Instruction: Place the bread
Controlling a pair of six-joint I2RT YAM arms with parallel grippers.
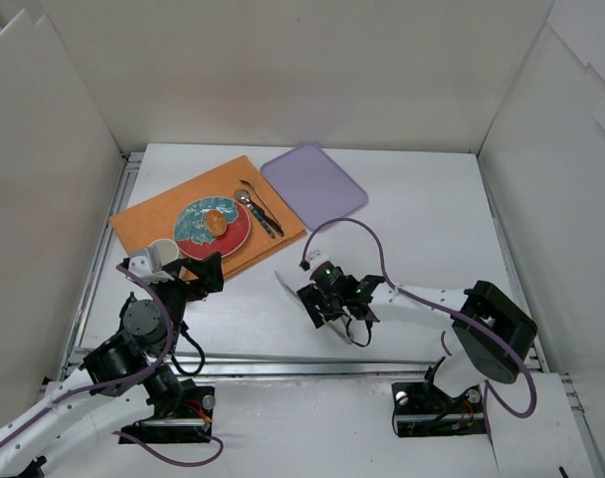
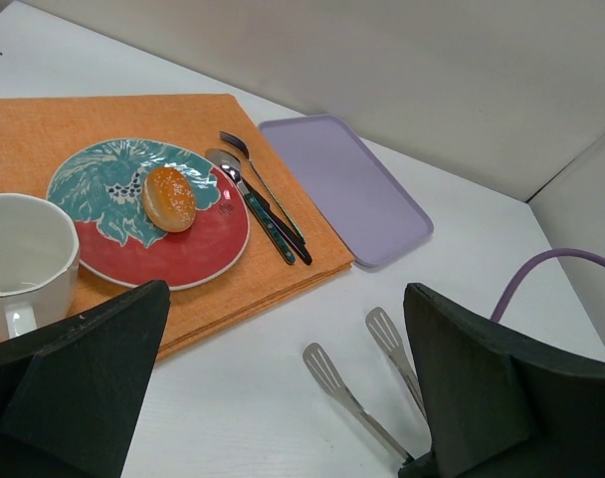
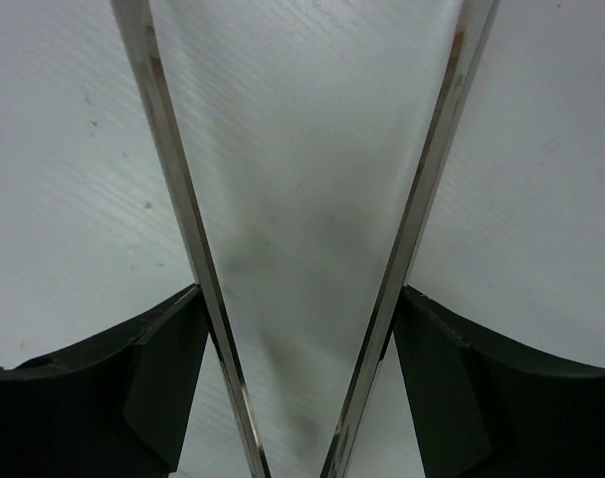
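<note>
The bread (image 1: 215, 220), a small golden-orange bun, lies on a red and teal plate (image 1: 188, 239) on the orange placemat; it also shows in the left wrist view (image 2: 169, 197) on the plate (image 2: 203, 249). My left gripper (image 1: 188, 274) is open and empty (image 2: 283, 398), low over the table in front of the placemat, next to the white cup (image 2: 24, 259). My right gripper (image 1: 334, 304) is shut on metal tongs (image 2: 357, 388) at the table's middle. Its fingers (image 3: 163, 378) press the outsides of the spread tong arms (image 3: 173, 169), which hold nothing.
A white cup (image 1: 161, 253) stands on the placemat's (image 1: 153, 214) near corner. A fork, spoon and knife (image 1: 261, 211) lie right of the plate. A purple tray (image 1: 314, 184) lies behind them. White walls enclose the table. A purple cable (image 1: 367, 234) loops over the right arm.
</note>
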